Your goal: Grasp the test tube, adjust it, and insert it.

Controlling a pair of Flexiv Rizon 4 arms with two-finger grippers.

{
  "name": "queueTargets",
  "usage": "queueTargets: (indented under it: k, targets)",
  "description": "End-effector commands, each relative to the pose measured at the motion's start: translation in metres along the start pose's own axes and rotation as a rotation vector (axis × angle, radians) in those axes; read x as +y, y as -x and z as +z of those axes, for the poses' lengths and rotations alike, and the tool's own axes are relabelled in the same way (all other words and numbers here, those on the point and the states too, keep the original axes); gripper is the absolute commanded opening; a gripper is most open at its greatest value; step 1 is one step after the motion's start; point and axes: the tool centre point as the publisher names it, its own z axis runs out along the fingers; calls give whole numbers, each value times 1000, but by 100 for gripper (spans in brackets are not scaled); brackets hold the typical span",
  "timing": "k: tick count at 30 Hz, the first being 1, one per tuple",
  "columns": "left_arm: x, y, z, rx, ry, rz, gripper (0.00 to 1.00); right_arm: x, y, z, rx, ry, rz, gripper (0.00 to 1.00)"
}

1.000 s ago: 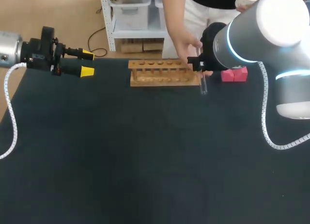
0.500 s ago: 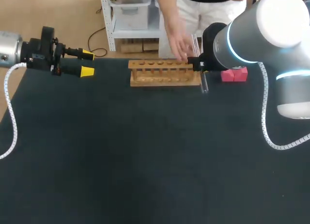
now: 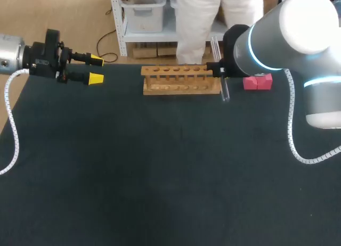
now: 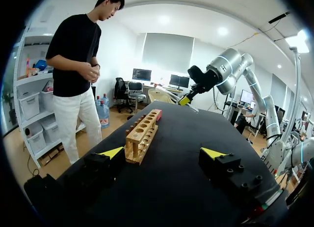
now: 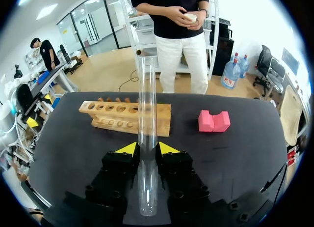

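My right gripper (image 5: 147,149) is shut on a clear glass test tube (image 5: 147,119), which stands up between the yellow tips, roughly across the fingers. From above, the tube (image 3: 225,91) hangs just off the right end of the wooden rack (image 3: 181,80), close to the right gripper (image 3: 219,72). The rack (image 5: 126,118), with its row of holes, lies ahead of the right gripper and a little to one side. Over the table's far left corner my left gripper (image 3: 96,68) is open and holds nothing. In the left wrist view the rack (image 4: 142,136) lies ahead of the left gripper (image 4: 163,152).
A pink block (image 3: 258,82) sits on the dark table mat (image 3: 170,171) just right of the rack, under my right arm. The same pink block (image 5: 214,121) shows ahead of the right gripper, beside the rack.
A person's hand that was at the rack's right end and the tube has pulled back off the table. The right gripper and tube have stayed almost where they were. The left arm has not moved.
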Motion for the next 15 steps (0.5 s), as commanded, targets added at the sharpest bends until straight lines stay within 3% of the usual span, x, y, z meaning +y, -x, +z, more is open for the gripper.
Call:
queueTargets:
  k: [1,15]
  targets:
    - [0,-1,0,-3,0,3,100,12,0,12,-51,-33,3,0]
    - [0,-1,0,-3,0,3,100,27,2,46,-21,-33,13,0]
